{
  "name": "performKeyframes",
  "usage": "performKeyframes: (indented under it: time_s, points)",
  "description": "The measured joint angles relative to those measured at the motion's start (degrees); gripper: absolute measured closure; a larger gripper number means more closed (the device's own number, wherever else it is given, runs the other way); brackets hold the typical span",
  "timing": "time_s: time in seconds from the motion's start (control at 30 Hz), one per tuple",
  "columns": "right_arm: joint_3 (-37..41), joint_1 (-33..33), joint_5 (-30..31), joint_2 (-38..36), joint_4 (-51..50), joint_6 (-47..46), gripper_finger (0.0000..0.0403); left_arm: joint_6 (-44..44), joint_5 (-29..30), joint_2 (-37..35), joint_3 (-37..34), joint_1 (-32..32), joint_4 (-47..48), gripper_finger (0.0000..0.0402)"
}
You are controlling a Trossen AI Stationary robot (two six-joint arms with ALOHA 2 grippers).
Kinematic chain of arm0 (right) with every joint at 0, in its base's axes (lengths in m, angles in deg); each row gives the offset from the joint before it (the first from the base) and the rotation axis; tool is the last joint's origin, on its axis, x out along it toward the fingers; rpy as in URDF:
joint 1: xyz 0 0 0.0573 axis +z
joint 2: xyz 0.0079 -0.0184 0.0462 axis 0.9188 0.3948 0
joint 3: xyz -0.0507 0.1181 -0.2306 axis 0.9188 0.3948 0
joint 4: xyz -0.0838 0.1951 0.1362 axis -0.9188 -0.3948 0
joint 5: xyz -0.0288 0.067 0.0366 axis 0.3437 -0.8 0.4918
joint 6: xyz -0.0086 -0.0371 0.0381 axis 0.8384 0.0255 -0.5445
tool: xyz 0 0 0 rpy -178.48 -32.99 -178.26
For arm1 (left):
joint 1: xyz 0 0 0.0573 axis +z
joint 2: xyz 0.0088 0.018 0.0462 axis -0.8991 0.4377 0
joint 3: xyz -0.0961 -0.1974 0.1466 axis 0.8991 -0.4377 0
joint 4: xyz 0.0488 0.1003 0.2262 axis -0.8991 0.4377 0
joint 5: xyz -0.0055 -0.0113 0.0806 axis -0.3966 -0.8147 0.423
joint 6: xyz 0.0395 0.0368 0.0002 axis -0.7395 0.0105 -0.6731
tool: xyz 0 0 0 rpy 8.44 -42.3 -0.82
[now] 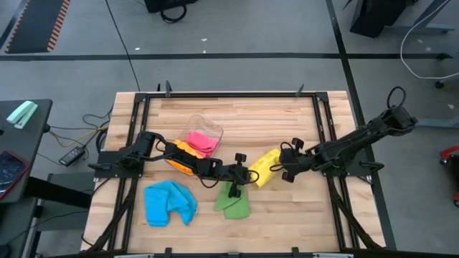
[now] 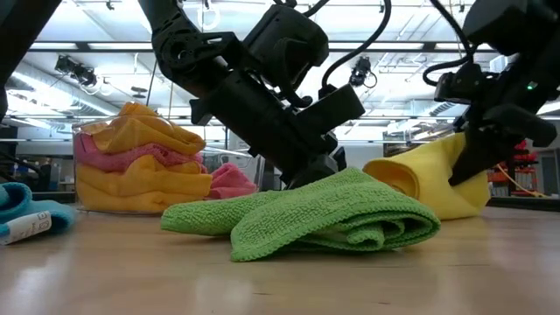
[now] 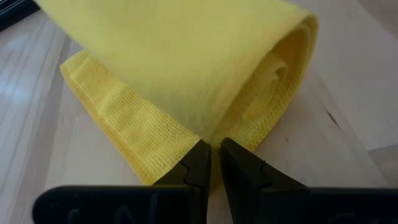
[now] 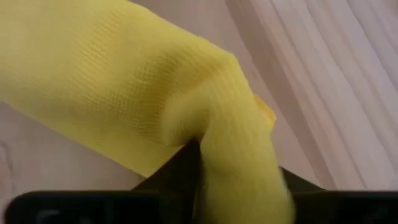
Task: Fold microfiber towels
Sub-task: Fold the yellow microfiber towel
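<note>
A yellow microfiber towel [image 1: 267,165] lies folded over near the table's middle, and a gripper stands at each end. My left gripper [image 3: 214,146] is shut on its left end. My right gripper [image 1: 285,170] is at its right end [image 2: 459,162], which stands raised off the table and drapes over the gripper in the right wrist view. A crumpled green towel [image 1: 233,201] and a blue towel [image 1: 168,203] lie near the front edge. An orange towel [image 1: 179,156] lies under my left arm. My left gripper pinches the yellow towel's folded edge [image 3: 208,132] between its two fingers, at the towel's left end. The fingers come slanting down from the table's left. Several layers meet there. The hemmed lower layer [image 3: 124,124] lies flat on the table, and the upper layer curls over it.
A clear plastic tub [image 1: 211,131] with pink and orange towels stands behind my left arm. A dark metal frame [image 1: 229,95] runs around the wooden table. Bare wood shows at the far side and the near right.
</note>
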Motion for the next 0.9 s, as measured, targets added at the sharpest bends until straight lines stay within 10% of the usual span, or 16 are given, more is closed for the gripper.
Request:
performKeyframes:
  time_s: [0.57, 0.9]
  points:
    - [-17.02, -5.32, -3.17, -0.02, -21.86, 2.75, 0.0233, 0.09, 1.97, -0.47, -0.02, -0.13, 1.23, 0.0357]
    - [-9.21, 3.66, -6.58, -0.22, 5.97, 11.03, 0.0233, 1.31, 2.14, -0.85, -0.07, -0.11, 2.05, 0.0363]
